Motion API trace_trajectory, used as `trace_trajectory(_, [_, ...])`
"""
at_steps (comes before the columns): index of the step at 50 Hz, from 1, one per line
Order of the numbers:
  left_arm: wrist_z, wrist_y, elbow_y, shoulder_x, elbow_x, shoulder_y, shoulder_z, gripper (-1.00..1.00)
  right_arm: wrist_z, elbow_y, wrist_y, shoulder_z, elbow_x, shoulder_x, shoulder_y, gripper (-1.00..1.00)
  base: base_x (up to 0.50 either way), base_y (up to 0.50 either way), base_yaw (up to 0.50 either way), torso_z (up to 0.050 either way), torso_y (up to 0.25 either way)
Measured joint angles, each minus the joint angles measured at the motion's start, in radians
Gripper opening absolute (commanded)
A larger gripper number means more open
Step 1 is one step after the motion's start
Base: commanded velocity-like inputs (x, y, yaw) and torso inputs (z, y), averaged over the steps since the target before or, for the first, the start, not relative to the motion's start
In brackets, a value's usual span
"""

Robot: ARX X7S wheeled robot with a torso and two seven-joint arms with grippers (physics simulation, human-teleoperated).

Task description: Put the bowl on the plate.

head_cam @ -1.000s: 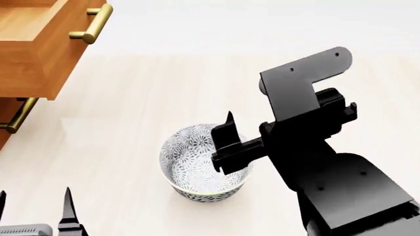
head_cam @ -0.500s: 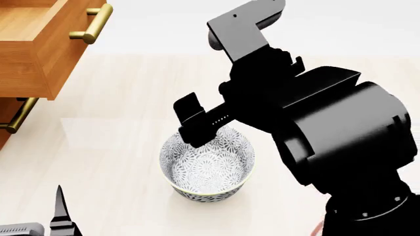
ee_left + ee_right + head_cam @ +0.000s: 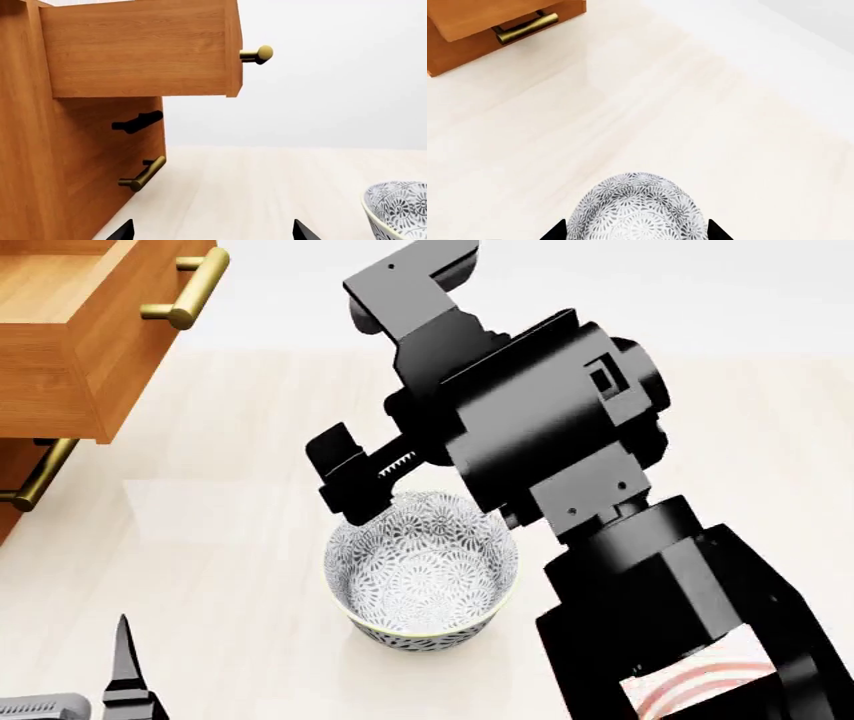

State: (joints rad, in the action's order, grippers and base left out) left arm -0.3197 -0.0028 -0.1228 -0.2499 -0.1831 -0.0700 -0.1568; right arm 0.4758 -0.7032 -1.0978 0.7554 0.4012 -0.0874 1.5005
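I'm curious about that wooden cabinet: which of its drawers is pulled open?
The top drawer with the brass knob-ended handle. It juts out past the cabinet front, while the drawer below sits flush and closed.

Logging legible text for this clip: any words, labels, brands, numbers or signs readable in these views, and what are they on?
None. No readable text in any view.
The bowl carries only a grey-blue floral pattern.
The plate shows only red rings.
The wooden drawer unit and both arms bear no lettering.
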Motion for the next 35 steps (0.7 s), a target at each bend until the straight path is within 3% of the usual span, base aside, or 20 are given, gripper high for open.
trace_trajectory(21, [-0.005, -0.003, -0.004, -0.009, -0.007, -0.004, -0.010, 1.00, -0.006, -0.118, 0.050, 0.102, 0.077, 0.069, -0.014, 1.00, 0.00, 0.00, 0.00, 0.000, 0.000])
trace_trajectory(35, [-0.008, 0.003, 0.008, -0.012, -0.012, -0.010, -0.015, 1.00, -0.073, -0.242, 0.168, 0.400, 0.402, 0.083, 0.025, 1.00, 0.00, 0.00, 0.00, 0.000, 0.000])
